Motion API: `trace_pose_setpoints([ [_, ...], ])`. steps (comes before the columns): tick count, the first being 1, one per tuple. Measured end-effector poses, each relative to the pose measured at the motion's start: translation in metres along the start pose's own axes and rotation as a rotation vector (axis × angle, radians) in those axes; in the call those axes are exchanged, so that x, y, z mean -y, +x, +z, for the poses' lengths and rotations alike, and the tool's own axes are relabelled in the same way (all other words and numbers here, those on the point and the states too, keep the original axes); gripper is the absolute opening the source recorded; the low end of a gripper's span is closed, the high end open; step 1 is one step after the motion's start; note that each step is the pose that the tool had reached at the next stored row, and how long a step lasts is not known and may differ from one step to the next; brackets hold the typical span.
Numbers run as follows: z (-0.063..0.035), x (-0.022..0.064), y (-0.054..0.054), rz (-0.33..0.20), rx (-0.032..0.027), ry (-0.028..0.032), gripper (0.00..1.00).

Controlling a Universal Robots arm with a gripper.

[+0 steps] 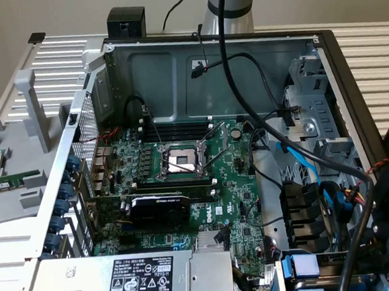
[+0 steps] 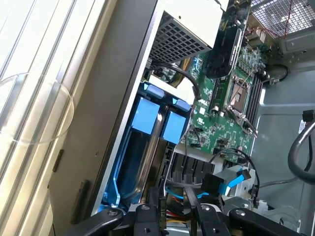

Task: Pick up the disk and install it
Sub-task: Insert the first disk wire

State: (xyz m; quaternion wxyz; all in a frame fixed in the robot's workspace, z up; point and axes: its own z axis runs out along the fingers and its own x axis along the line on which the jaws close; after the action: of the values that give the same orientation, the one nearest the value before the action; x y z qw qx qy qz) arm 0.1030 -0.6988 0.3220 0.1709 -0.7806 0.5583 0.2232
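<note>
from here i read this as the late part of the install step: the disk (image 2: pixel 145 118) looks to sit in the drive bay at the lower right of the exterior frame. it is in its blue frame, right beside a second blue carrier (image 2: pixel 174 127) and next to the case wall (image 2: pixel 98 147). i can't see its label face, and i can't tell whether it is pushed fully home

the claw (image 2: pixel 174 219) hangs close to the bay with its jaws partly apart. through the gap i see only coloured wires, so i judge it has hold of nothing

the disk stands on edge. its long axis runs into the bay, with the square blue tab end toward the motherboard (image 1: pixel 178 178) and the power supply (image 1: pixel 144 276), and the far end deep by the wall

any next move, in my view, calls for a straight line along that axis and a wide berth of the black cable (image 1: pixel 302 147) and the blue ribbon (image 2: pixel 236 178) close by
</note>
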Motion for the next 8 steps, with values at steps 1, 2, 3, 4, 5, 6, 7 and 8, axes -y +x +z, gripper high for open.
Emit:
trace_pose_setpoints([
  [1,0.0002,0.0,0.0001,0.0,-0.0003,-0.0001,0.34],
  [2,0.0005,0.0,0.0003,0.0,-0.0005,-0.0001,0.34],
  [3,0.0008,0.0,0.0005,0.0,-0.001,-0.0003,0.34],
  [4,0.0011,0.0,0.0007,0.0,-0.0017,-0.0005,0.34],
  [5,0.0013,0.0,0.0008,0.0,-0.0023,-0.0007,0.34],
  [6,0.0013,0.0,0.0008,0.0,-0.0027,-0.0007,0.34],
  [7,0.0012,0.0,0.0007,0.001,-0.0032,-0.0009,0.34],
  [8,0.0012,0.0,0.0007,0.001,-0.0034,-0.0009,0.34],
])
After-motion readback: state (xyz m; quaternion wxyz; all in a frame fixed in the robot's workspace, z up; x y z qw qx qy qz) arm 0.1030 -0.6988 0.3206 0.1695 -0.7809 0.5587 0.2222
